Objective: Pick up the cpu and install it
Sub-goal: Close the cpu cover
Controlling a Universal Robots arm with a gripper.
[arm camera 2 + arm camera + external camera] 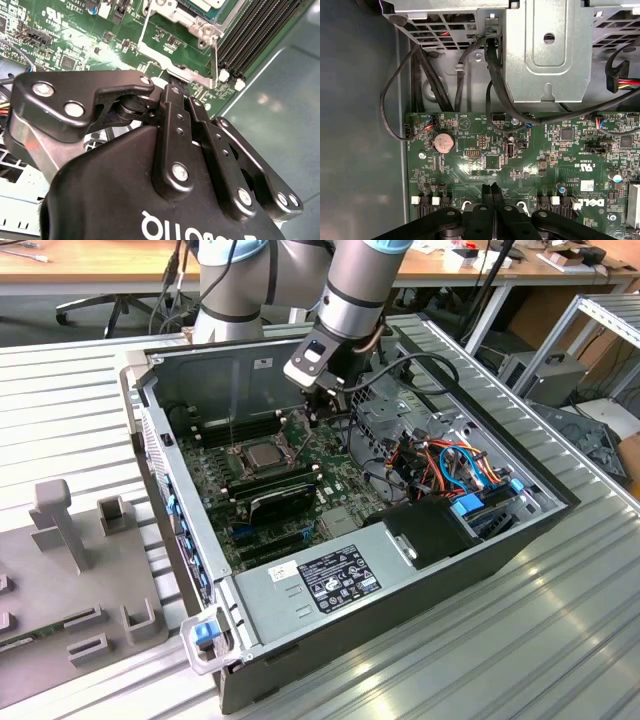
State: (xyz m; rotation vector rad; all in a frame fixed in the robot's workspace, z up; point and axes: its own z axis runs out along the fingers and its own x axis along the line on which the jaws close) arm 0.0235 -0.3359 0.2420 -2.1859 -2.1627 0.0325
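The cpu (262, 453), a pale silver-grey square, lies flat in the socket on the green motherboard (335, 475) inside the open computer case. The socket's metal frame (296, 428) stands hinged up beside it, and its thin lever (232, 435) points upward. In the second wrist view a pale corner of the cpu (204, 3) shows past the raised frame (172, 67). My gripper (322, 416) hangs above the board just to the exterior view's right of the socket. Its black fingers meet with nothing between them in both wrist views (491, 189) (176, 86).
Case walls (215, 370) surround the board. A metal drive cage (545, 50) with black cables (490, 75) and a grey power supply (320, 580) stand close by. Memory slots (260, 30) flank the socket. A grey fixture (60, 525) sits on the exterior view's left.
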